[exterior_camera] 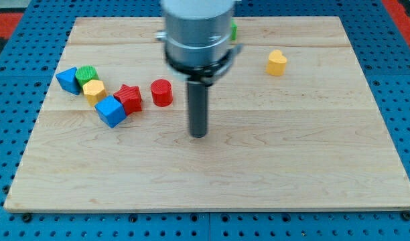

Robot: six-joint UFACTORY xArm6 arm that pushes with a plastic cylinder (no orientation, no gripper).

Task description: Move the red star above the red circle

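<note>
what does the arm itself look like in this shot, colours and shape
The arm's end is a wide, pale grey metallic cylinder, blurred at the view's top. Below it sits a black ring or clamp with small lugs. From that hangs a straight dark grey rod, round in section, ending in my tip. No cables or markings show. A bit of green peeks out behind the cylinder.

A wooden board [292, 167] sits on a blue pegboard [406, 80]. Near the view's left lie a blue block [68, 79], a green block [87, 74], a yellow hexagon [94, 90] and a blue cube [111, 111], closely grouped. A yellow block [277, 63] sits alone toward the view's top right.
</note>
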